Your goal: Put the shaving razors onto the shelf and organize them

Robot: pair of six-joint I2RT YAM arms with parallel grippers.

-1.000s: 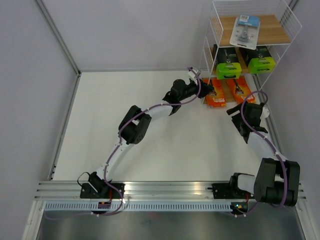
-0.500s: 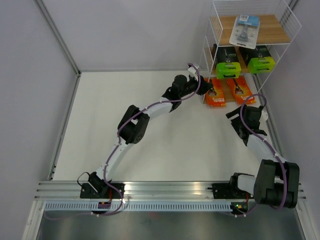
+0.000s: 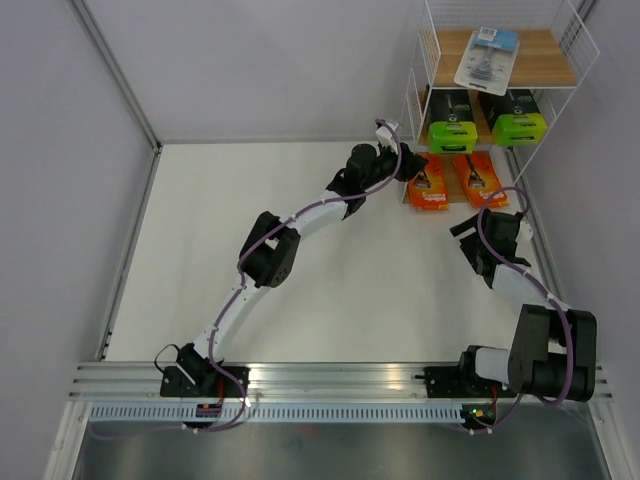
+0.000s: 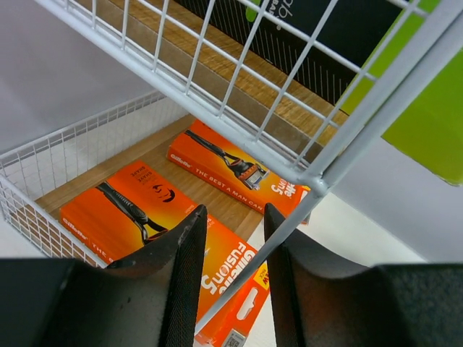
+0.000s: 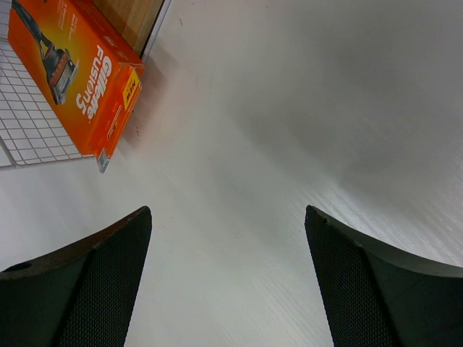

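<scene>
- Left gripper point(image 4: 233, 213): jaws widening astride the shelf's point(image 3: 558, 62) wire leg; I cannot tell whether they pinch it.
- All five razor packs point(image 3: 487, 58) are shelved, so tidying seems the step in hand. The nearer orange card point(image 4: 224, 278) overhangs the bottom board and probably wants nudging inward.
- Right gripper point(image 5: 228, 211): jaws released, empty, above the desk point(image 5: 289, 108).

Shelf point(image 3: 553, 62), upper right of the top view: white wire grid, light brown wood-grain boards. Orange cards point(image 3: 430, 182): black razor print, white lettering. Black boxes point(image 3: 452, 125): lime-green ends. Blister pack point(image 3: 487, 58): clear over blue card. Desk point(image 3: 400, 290): plain white. Left claw point(image 4: 233, 217): black. Right claw point(image 5: 228, 217): black, fine mesh texture.
</scene>
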